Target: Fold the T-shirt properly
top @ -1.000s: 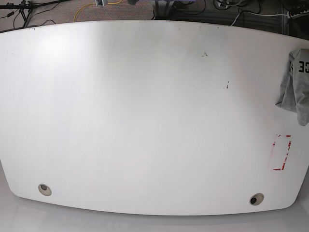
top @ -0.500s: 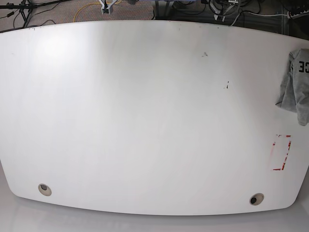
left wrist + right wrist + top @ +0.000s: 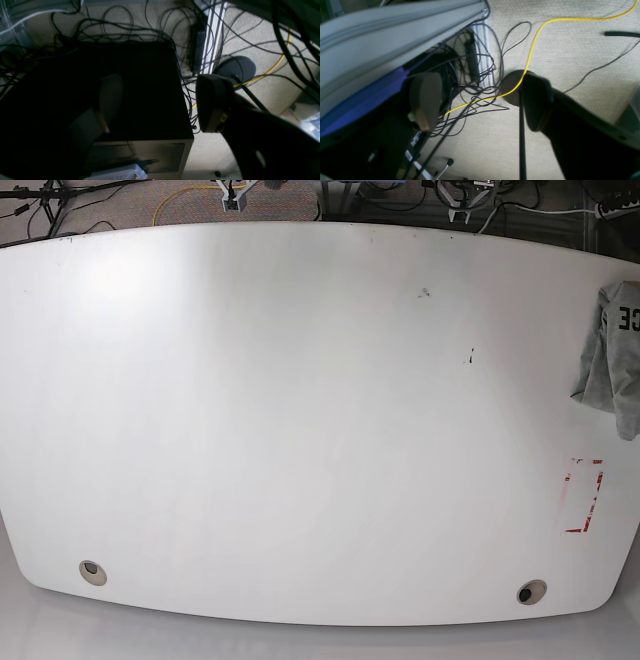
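The grey T-shirt (image 3: 616, 355) lies crumpled at the right edge of the white table (image 3: 300, 430), partly cut off by the frame, with black lettering showing on top. My left gripper (image 3: 161, 100) is open and empty, behind the table's far edge above a dark box and cables; its tip shows in the base view (image 3: 459, 212). My right gripper (image 3: 480, 100) is open and empty over carpet and cables; its tip shows in the base view (image 3: 232, 198). Both are far from the shirt.
A red tape rectangle (image 3: 583, 496) marks the table near the front right. Two round grommet holes (image 3: 92, 571) (image 3: 531, 591) sit near the front edge. Small dark marks (image 3: 470, 357) are right of centre. Behind the table are cables, a yellow cord (image 3: 532, 47) and a stand base (image 3: 235, 68).
Both gripper tips have edged into the base view at the table's far edge, coming closer to the table. The T-shirt has not moved.
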Available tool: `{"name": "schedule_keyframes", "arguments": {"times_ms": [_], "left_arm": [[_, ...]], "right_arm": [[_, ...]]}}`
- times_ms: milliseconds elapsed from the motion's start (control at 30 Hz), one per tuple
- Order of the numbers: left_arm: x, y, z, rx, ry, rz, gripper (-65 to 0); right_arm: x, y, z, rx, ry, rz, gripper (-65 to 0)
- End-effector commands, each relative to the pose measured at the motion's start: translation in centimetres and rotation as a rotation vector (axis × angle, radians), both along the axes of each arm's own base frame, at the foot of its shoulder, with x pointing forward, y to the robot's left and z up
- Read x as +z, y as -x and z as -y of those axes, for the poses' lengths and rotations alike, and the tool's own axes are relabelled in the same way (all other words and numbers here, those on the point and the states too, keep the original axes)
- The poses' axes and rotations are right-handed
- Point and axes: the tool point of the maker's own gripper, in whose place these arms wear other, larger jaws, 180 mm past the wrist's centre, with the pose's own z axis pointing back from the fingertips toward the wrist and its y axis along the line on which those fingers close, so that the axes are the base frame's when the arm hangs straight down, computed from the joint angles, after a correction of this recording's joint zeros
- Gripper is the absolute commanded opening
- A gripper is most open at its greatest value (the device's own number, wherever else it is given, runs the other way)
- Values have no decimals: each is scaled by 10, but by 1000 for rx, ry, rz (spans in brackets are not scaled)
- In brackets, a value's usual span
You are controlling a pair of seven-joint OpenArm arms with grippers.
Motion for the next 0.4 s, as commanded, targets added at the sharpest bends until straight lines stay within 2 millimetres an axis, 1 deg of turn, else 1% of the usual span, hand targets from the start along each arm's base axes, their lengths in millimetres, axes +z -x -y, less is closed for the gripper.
{"name": "schedule_keyframes", "arguments": {"times_ms": [0, 233, 333, 367], "left_arm": [[0, 0, -3, -4, -3, 3, -232], [0, -3, -3, 3, -5, 19, -232], [1, -9, -1, 5, -2, 53, -231], [1, -10, -1, 5, -1, 67, -231]], "right_arm": [[0, 3, 3, -5, 9, -1, -181], [0, 4, 5, -6, 19, -4, -181], [0, 4, 3, -7, 16, -4, -179], [0, 4, -1, -9, 10, -4, -179]]}}
